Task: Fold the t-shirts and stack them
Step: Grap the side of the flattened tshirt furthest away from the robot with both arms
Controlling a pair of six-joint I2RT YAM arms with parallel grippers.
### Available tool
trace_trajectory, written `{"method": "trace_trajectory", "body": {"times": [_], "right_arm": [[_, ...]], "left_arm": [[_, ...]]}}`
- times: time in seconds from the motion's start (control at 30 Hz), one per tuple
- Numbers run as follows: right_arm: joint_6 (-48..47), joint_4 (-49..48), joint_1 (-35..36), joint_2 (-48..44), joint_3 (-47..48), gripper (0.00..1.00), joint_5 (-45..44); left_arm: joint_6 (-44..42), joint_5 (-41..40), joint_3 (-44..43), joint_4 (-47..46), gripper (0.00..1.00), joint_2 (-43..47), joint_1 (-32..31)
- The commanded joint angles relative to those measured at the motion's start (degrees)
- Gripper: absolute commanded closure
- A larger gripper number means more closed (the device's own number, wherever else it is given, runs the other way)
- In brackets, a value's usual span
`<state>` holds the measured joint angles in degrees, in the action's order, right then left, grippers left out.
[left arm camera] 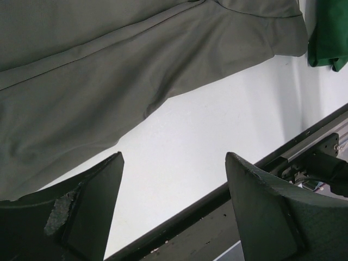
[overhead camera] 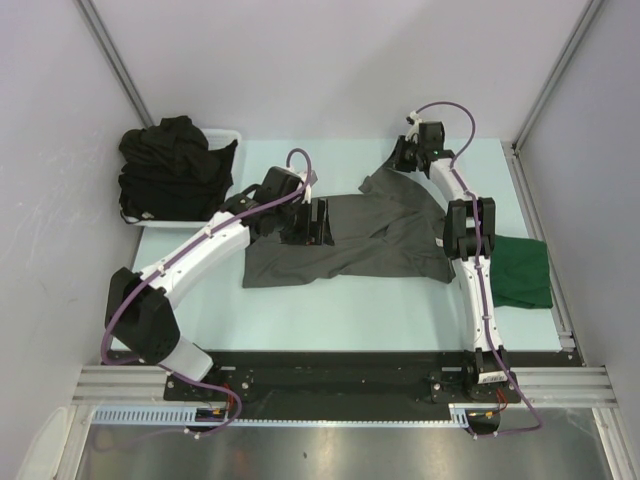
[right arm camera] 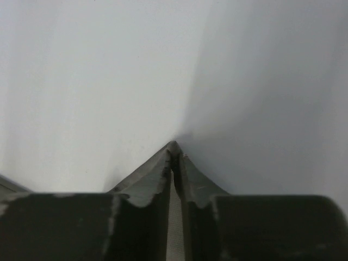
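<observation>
- From above, the grey t-shirt (overhead camera: 340, 245) lies spread across the middle of the pale table (overhead camera: 330, 310), creased, with its far right corner drawn up into a peak.
- The right gripper (overhead camera: 402, 158) sits at that raised corner, far side of the table, and the cloth runs right up to it.
- The left gripper (overhead camera: 318, 222) hangs over the left part of the same shirt, fingers pointing across the fabric.
- A dark green t-shirt (overhead camera: 522, 272) lies folded flat at the right edge of the table, just beside the right arm and apart from the grey one.
- At the far left corner a white basket (overhead camera: 228, 133) holds a heap of black t-shirts (overhead camera: 170, 165) piled above its rim.
- From the left wrist, the left gripper (left arm camera: 174, 157) is spread wide and grasps nothing; bare table (left arm camera: 217, 125) shows between its fingers.
- The grey t-shirt (left arm camera: 109, 70) fills the upper part of that view, its edge running diagonally, and a bit of the dark green t-shirt (left arm camera: 326, 32) shows at the top right.
- From the right wrist, the right gripper (right arm camera: 175, 148) is pinched nearly together, tips meeting, with a thin pale-grey strip between the fingers that looks like the shirt's cloth.
- Beyond those tips there is only a blank pale surface.
</observation>
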<state>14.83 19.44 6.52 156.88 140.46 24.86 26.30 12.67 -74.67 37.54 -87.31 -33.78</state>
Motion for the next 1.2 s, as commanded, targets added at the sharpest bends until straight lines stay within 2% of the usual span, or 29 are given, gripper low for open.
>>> {"method": "trace_trajectory", "body": {"times": [0.0,0.07,0.23,0.37,0.43,0.63,0.83,1.03,1.17], "right_arm": [[0.1,-0.4,0.2,-0.3,0.2,0.94,-0.2],[0.3,-0.4,0.2,-0.3,0.2,1.00,0.0],[-0.1,0.0,0.2,-1.8,0.1,1.00,0.1],[-1.6,1.3,0.2,-4.1,-1.0,1.00,0.3],[-1.8,1.2,-0.2,-6.5,-2.3,1.00,0.9],[-2.1,1.3,-1.6,-10.4,-6.9,1.00,1.6],[-2.2,1.5,-3.4,-12.0,-8.2,1.00,2.3],[-1.9,1.3,-4.8,-12.6,-9.0,1.00,2.9],[-1.7,1.2,-5.0,-12.6,-9.5,1.00,3.6]], "left_arm": [[-1.7,0.3,0.1,-0.4,0.19,2.1,-0.4],[-2.0,0.0,0.2,-0.3,0.19,1.9,-0.3],[-3.0,-4.7,-1.1,0.6,0.19,0.3,-0.1],[-4.3,-11.0,-5.5,3.3,0.19,-5.1,0.8],[-4.8,-15.2,-7.6,5.3,0.20,-7.5,1.6],[-4.8,-19.1,-12.9,3.3,0.30,-14.9,4.2],[-5.7,-21.8,-18.8,3.2,0.23,-21.9,8.1],[-5.7,-23.5,-21.0,1.6,0.28,-25.7,13.1],[-6.8,-24.4,-23.1,1.0,0.18,-29.0,15.0]]}}
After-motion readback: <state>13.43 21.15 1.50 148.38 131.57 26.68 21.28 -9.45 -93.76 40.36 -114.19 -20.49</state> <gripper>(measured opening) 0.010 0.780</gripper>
